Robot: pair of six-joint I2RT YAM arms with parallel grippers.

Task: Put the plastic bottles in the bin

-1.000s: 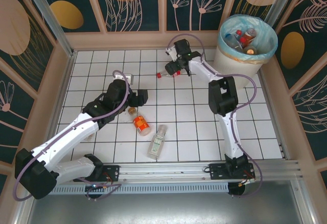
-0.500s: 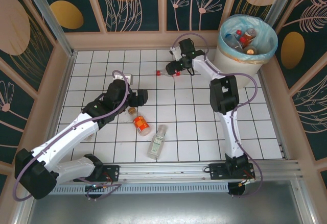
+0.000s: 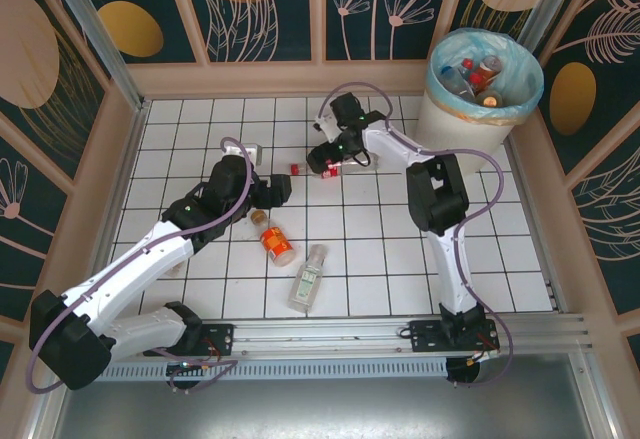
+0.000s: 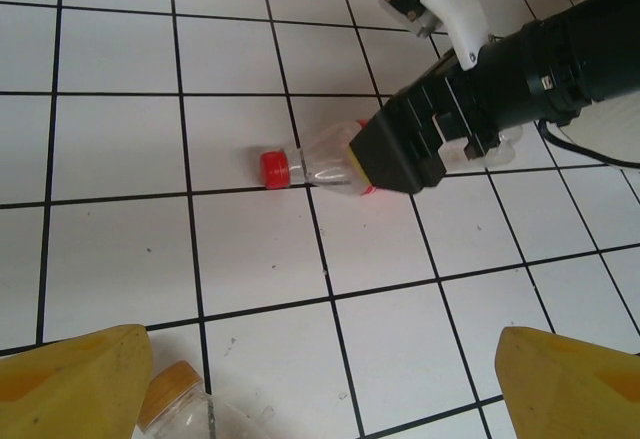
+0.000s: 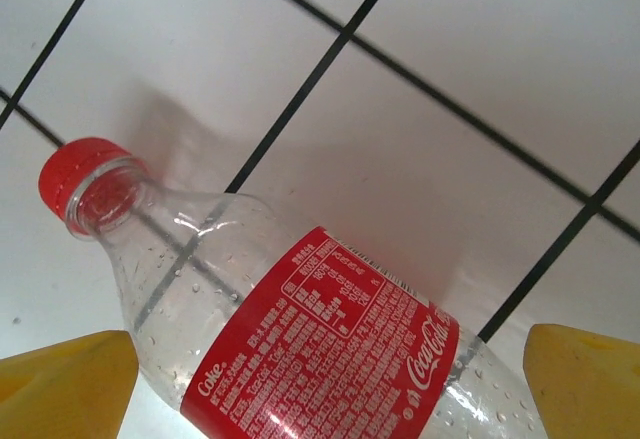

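Robotics lab cell, white gridded tabletop [image 3: 180, 124], walled by floral panels [image 3: 255, 19], arms [image 3: 150, 254] bolted to aluminium rail [image 3: 330, 331]

The clear bottle [image 5: 320, 359] has a red cap and label; the table [image 3: 380, 269] is white with black gridlines.

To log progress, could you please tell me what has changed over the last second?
The right gripper moved left and toward the near edge, and the clear plastic bottle with red cap and label shifted with it; it lies on the white tiled table between its open jaws. The left gripper, the orange bottle, the clear green-labelled bottle and the round cream-white bin stayed put.
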